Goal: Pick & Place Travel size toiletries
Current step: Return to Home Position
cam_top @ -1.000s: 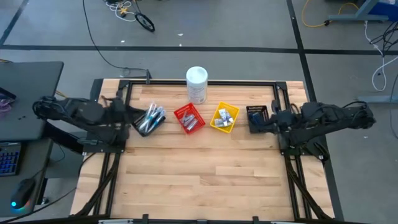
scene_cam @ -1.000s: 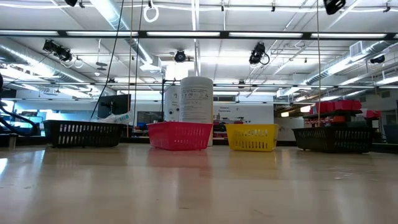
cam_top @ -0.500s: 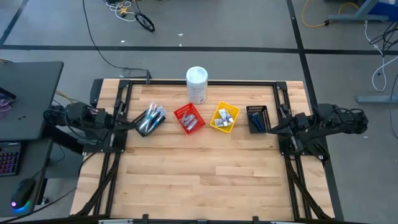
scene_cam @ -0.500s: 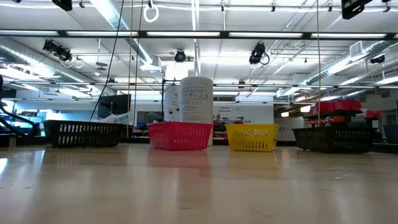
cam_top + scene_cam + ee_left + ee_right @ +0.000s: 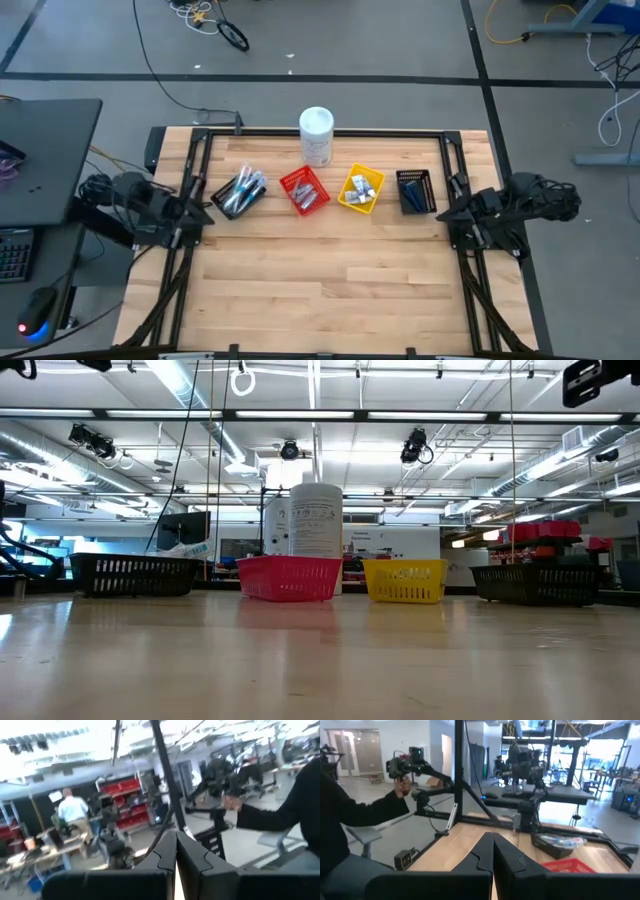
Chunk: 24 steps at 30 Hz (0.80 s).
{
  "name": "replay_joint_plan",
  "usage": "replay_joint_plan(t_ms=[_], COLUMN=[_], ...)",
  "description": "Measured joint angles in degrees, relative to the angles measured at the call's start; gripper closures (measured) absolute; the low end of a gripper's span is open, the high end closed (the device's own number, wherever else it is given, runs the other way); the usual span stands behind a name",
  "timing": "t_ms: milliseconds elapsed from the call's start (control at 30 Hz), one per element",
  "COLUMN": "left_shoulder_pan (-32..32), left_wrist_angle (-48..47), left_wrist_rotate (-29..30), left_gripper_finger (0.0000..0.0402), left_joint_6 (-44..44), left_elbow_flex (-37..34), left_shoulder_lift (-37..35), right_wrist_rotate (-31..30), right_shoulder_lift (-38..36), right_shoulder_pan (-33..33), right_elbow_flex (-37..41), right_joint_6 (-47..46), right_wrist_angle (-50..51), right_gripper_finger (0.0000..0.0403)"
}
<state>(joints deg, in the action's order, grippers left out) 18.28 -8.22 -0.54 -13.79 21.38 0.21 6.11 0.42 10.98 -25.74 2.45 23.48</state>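
Observation:
The toiletries lie sorted in four small bins in a row across the far half of the table. Toothbrushes (image 5: 240, 190) fill the left black bin (image 5: 224, 203). Silvery tubes (image 5: 308, 197) lie in the red bin (image 5: 291, 181), toothpaste tubes (image 5: 361, 188) in the yellow bin (image 5: 349, 201), and dark razors (image 5: 412, 193) in the right black bin (image 5: 419, 178). My left gripper (image 5: 203, 213) hangs shut at the table's left edge, clear of the bins; its wrist view shows the fingers (image 5: 175, 851) closed. My right gripper (image 5: 446, 213) hangs shut at the right edge, its fingers (image 5: 493, 851) closed.
A tall white canister (image 5: 316, 136) stands at the far edge behind the red bin. The near half of the wooden table (image 5: 330, 290) is bare boards. A black frame (image 5: 330, 132) runs round the table. A person's sleeve (image 5: 355, 812) and hand (image 5: 400, 790) show in the room beyond.
Both arms have drawn back from the bins. The left gripper moved from beside the left black bin toward the table's left edge. The right gripper moved from the right black bin toward the right edge. The bins and their contents stayed put.

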Motion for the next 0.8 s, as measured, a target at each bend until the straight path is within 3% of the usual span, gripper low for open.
replay_joint_plan(t_ms=[433, 800], left_shoulder_pan=[0.01, 0.00], left_wrist_angle=[12.39, 12.15], left_wrist_rotate=[1.11, 1.43], left_gripper_finger=[0.0389, 0.0389], left_joint_6=[2.49, 4.49], left_elbow_flex=[-12.84, -14.22], left_shoulder_lift=[-0.01, -0.01], right_wrist_rotate=[0.07, 0.07], right_shoulder_lift=[-0.24, -0.26], right_shoulder_pan=[0.00, 0.00], right_elbow_flex=[9.09, 19.02], right_joint_6=[-1.21, -1.57], right_wrist_angle=[-10.04, -21.70], right_gripper_finger=[0.0401, 0.0401])
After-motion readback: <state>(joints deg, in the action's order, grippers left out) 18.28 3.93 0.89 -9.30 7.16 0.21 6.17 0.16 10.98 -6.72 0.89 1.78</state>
